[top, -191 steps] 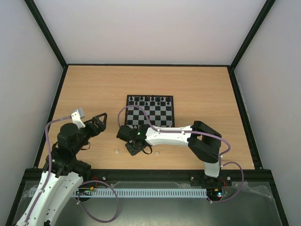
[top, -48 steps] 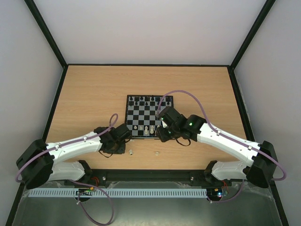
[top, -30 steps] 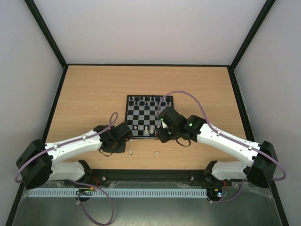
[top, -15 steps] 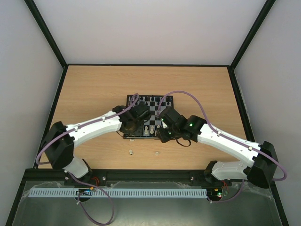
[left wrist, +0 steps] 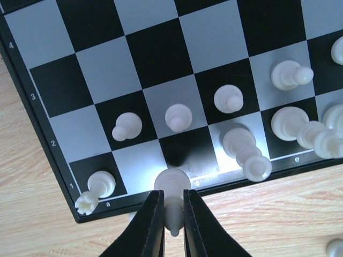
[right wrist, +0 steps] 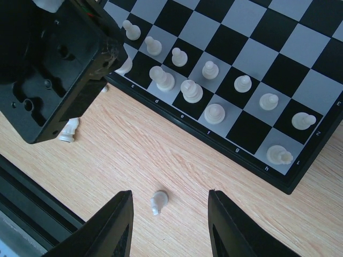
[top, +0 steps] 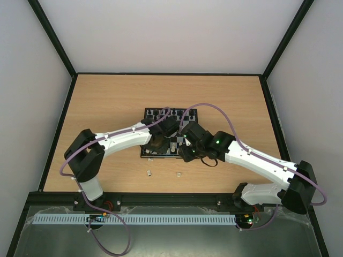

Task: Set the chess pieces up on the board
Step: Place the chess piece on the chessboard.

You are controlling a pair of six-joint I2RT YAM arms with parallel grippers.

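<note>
The board (left wrist: 155,48) fills the left wrist view, with white chess pieces (left wrist: 178,116) standing on its two near rows. My left gripper (left wrist: 172,195) is shut on a white chess piece (left wrist: 172,184), held base-forward over the near edge of the board at the left. From above, the left gripper (top: 158,143) hangs over the near-left part of the board (top: 149,116). My right gripper (right wrist: 169,195) is open above a white piece (right wrist: 158,201) lying on the table just off the near edge of the board (right wrist: 252,37). It is not touching the piece.
A second loose white piece (right wrist: 68,130) lies on the wood beside the left gripper's black body (right wrist: 53,64). Both loose pieces (top: 149,173) (top: 177,174) lie between the board and the table's near edge. Black pieces (top: 167,113) line the far row.
My left arm has swung from the table left of the board to over the board's near-left edge, carrying its piece. The right arm has stayed still.
</note>
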